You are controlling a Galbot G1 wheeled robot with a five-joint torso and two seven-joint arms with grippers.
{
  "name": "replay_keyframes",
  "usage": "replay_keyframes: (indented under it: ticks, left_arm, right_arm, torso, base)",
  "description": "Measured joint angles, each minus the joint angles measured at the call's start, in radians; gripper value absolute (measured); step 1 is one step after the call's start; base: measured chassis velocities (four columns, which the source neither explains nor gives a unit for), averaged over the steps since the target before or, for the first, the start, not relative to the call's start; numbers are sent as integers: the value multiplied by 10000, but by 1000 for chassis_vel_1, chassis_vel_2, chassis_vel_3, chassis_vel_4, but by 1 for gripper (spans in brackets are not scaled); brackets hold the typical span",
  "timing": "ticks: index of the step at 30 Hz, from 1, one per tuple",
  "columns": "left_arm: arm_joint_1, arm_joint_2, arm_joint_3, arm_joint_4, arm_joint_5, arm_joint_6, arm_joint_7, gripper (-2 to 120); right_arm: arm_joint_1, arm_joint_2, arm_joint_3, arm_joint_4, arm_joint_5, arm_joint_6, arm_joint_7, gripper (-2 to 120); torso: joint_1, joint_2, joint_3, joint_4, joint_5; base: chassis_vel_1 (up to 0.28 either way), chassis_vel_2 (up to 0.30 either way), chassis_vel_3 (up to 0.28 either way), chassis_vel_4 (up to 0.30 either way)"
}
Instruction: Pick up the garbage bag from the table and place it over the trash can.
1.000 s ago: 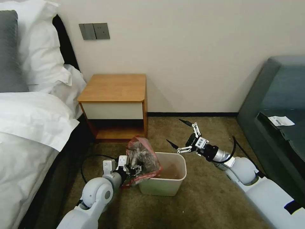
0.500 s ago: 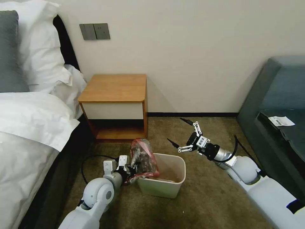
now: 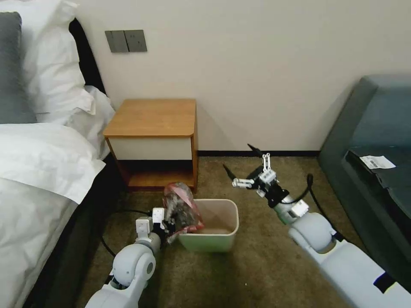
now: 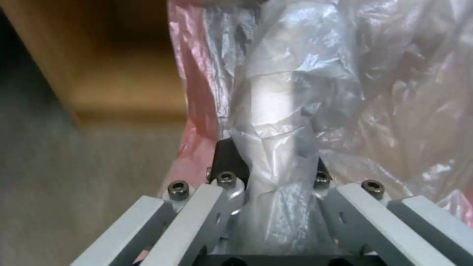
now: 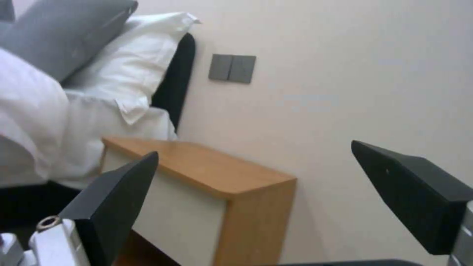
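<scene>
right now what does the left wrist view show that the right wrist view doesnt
Left wrist view alone: the left gripper shut on the garbage bag, a bunched fold of clear plastic pinched between its fingers, the red band beside it, and carpet below.

Right wrist view alone: the right gripper open and holding nothing, plus the bed pillows, the wall switches and the table's white drawer front.

Both share the table: the left wrist view sees its orange-brown wood blurred behind the bag, the right wrist view its top and side.
</scene>
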Motion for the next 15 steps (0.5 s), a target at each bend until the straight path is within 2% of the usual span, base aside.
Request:
replay_keyframes:
  ticks: [1,4,10,12,15]
  left_arm:
    - [0,0,0,0,0,0,0,10]
    - [-107,0,-101,-62,137,-840,-41,10]
    - [-105,43,-176,-554,322,-778,-295,10]
    - [91,51,-177,-989,413,-521,-529,10]
    - [209,24,-178,-1176,515,-460,-596,10]
  right_arm:
    - [0,0,0,0,0,0,0,100]
    - [294,-71,-737,188,196,-359,76,100]
    - [485,-44,-1561,155,297,-536,-63,100]
    - [704,189,-2181,245,870,-793,-90,100]
    - [933,420,-2487,294,1111,-963,-89,100]
  torso:
    - [0,0,0,0,0]
    - [0,0,-1,-1,2]
    - [0,0,-3,-2,7]
    - [0,0,-3,0,7]
    - [0,1,-4,0,9]
  base:
    - [0,0,0,0]
    - [0,0,0,0]
    - [0,0,0,0]
    - [0,0,0,0]
    - [0,0,0,0]
